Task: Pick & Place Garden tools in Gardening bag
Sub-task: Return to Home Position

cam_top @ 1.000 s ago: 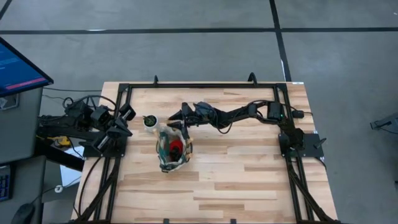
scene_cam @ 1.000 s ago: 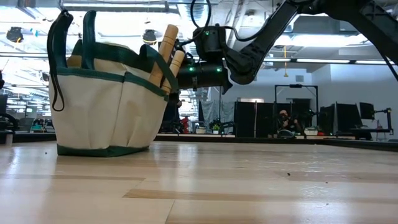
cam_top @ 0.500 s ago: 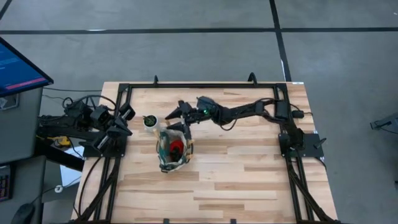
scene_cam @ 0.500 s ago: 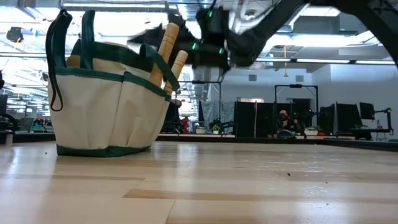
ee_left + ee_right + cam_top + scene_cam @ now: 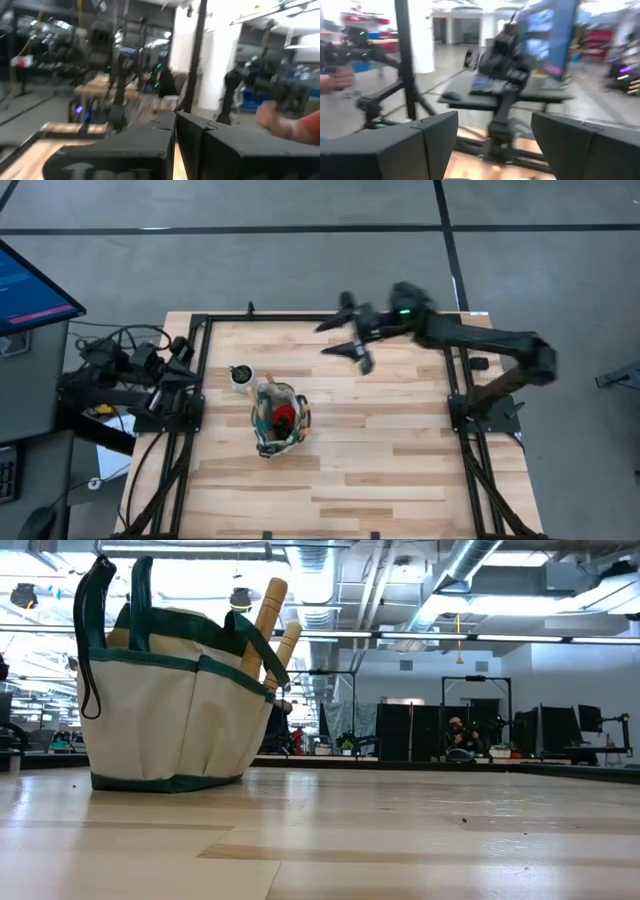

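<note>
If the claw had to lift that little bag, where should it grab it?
Probably by the green handles, coming straight down from above. They stand upright over the bag, whose soft fabric walls would just squash if pinched. Wooden trowel handles stick out at one end, so the loops look like the clearest thing to take.

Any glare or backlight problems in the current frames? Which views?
Low view: ceiling lights blow out behind the gardening bag, its green handles near silhouette; soft sheen on the table. High view: even light, no hot spots. Left wrist view: a bright white wall glares in the background. Right wrist view: washed-out ceiling and a glowing blue screen beyond the open right tool.
</note>
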Motion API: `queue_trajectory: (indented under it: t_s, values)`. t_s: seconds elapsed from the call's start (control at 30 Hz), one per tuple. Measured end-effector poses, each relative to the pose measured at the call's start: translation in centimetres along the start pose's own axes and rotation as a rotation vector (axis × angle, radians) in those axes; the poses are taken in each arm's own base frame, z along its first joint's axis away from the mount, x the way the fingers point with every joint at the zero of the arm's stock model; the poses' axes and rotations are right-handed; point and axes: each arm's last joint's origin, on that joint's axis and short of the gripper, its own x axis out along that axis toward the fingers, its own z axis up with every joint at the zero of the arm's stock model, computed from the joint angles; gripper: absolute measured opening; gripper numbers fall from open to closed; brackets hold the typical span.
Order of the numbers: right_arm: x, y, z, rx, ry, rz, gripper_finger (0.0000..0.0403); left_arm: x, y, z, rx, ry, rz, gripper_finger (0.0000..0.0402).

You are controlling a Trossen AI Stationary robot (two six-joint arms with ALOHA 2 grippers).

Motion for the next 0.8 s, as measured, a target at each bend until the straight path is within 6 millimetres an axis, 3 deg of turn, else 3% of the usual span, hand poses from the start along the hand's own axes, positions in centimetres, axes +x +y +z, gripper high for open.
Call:
queue_trajectory:
  t_s: [0.07, 0.13, 0.2, 0.3, 0.37, 0.53, 0.8]
  values:
    - [-2.6, 0.9, 0.8, -0.025, -0.013, -0.061, 0.0244, -1.1, 0.0, -0.4, -0.006, 0.019, 0.041, 0.0003]
    - [-5.2, 1.9, 0.3, -0.028, -0.021, -0.111, 0.0244, -2.4, -0.1, -0.6, -0.018, 0.007, 0.052, 0.0003]
    - [-7.3, 3.1, -1.3, -0.016, -0.043, -0.176, 0.0244, -3.7, -0.2, -0.8, -0.026, -0.016, 0.044, 0.0003]
    - [-10.2, 4.9, -4.7, 0.022, -0.097, -0.256, 0.0244, -3.7, -0.3, -1.4, -0.040, 0.058, 0.005, 0.0003]
    - [-11.8, 5.9, -6.9, 0.047, -0.167, -0.300, 0.0244, -3.1, -0.3, -1.4, -0.034, 0.058, -0.040, 0.0003]
    - [-15.1, 8.0, -11.9, 0.090, -0.327, -0.346, 0.0244, -1.7, 0.3, -4.1, -0.047, 0.107, -0.029, 0.0003]
    - [-18.4, 10.1, -17.6, 0.141, -0.414, -0.410, 0.0244, 0.4, 1.0, -7.9, -0.084, 0.058, -0.089, 0.0003]
